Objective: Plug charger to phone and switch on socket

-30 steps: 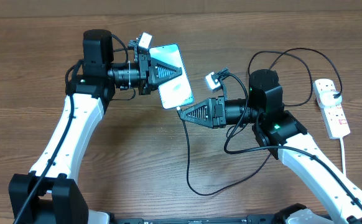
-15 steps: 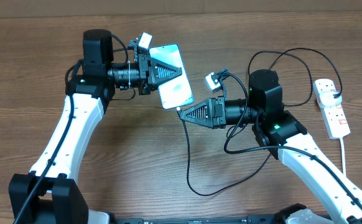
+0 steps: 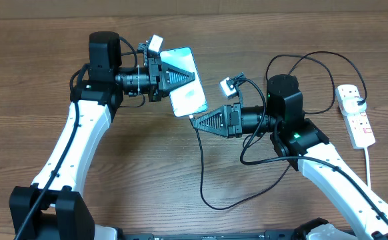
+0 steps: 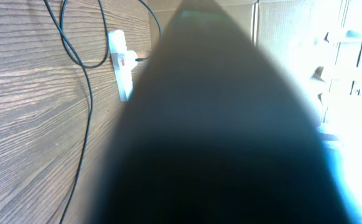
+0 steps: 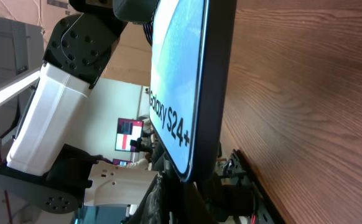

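- The step in hand is plugging in. The left gripper [image 3: 173, 79] is closed on the phone [image 3: 191, 97] and holds it up off the surface [image 3: 147, 180], screen tilted upward.
- The right gripper [image 3: 197, 121] is closed on the plug end of the charger [image 3: 203, 160], right at the phone's lower edge. The rest of the cable loops across the surface below.
- Whether the plug is already seated cannot be told, because the port is hidden in every view.
- The next move likely calls for a short, straight push along the phone's long axis while the left arm braces against it.
- The socket [image 3: 355, 115] lies well apart at the right edge and has not yet been attended to. Switching it on would need the right arm free.
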